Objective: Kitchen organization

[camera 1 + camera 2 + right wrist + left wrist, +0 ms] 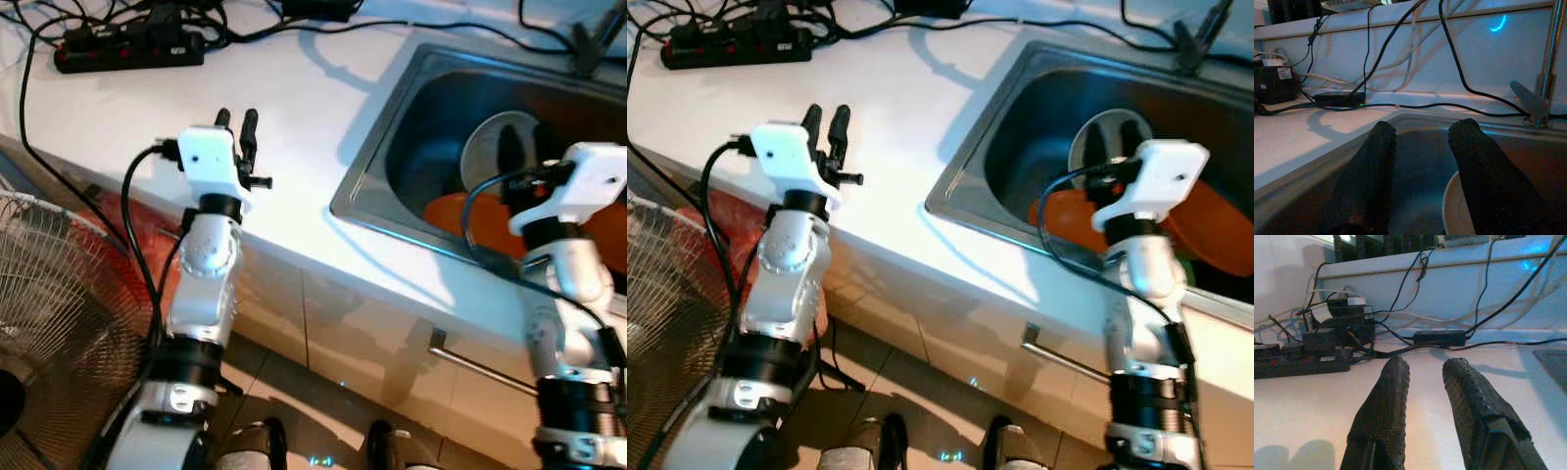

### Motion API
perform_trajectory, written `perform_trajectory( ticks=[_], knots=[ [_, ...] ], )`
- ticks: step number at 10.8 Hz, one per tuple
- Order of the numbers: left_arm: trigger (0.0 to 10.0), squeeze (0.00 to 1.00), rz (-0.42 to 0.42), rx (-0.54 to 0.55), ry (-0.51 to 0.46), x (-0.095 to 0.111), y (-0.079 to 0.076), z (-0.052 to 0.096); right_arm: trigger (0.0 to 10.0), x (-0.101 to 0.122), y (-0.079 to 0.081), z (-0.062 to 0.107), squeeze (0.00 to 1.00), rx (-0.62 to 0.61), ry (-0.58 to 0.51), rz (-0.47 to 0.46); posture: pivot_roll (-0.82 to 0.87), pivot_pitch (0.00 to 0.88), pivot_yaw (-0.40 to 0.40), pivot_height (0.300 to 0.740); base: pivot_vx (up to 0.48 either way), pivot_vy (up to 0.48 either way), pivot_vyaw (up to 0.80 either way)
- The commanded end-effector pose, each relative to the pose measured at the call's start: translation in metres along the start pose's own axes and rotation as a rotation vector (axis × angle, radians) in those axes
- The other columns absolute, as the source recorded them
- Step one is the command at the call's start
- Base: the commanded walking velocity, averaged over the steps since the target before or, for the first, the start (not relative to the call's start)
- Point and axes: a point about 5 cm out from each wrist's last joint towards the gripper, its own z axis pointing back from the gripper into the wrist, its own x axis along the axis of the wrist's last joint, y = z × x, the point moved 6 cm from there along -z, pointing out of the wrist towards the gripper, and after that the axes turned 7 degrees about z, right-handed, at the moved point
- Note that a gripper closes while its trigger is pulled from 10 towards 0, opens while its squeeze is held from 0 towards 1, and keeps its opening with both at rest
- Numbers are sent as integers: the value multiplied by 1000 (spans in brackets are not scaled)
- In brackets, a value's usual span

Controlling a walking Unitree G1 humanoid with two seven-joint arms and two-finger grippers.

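White plate [1104, 143] and orange dish [1215, 230] sit in the sink [377, 162]. Right gripper [1422, 147] hangs over the basin above them, fingers apart, holding nothing. Left gripper [236, 128] is raised over the white counter [284, 98], fingers slightly apart. Power strip [127, 49] and cables lie behind; fan [49, 323] stands at left.

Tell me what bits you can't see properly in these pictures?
- Orange dish in the sink: the right arm covers part of it and the right eye view's edge cuts it off.
- White plate: partly behind that arm's cable.
- Fan: cut off by the left eye view's edge.
- Tap: its top runs beyond the right wrist view.
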Motion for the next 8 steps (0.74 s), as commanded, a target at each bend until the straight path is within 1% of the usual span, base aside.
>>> perform_trajectory(
  ticks=[1,3,6,8],
  knots=[
    [10000,0,-12,-2,-17,3,-2,4,10000,-4,4,4,0,-2,4,5,-27,162,50,740,0,0,0],
    [10000,0,-13,2,-11,2,-5,6,10000,-6,7,4,0,-6,9,5,-30,164,45,740,0,0,0],
    [10000,0,-11,-1,0,1,-8,8,10000,-8,3,5,0,-25,10,4,-32,168,45,740,0,0,-800],
    [10000,0,-15,-9,1,0,-11,8,10000,-8,5,5,0,-20,9,-2,-33,168,44,740,0,0,-800]
  ],
)
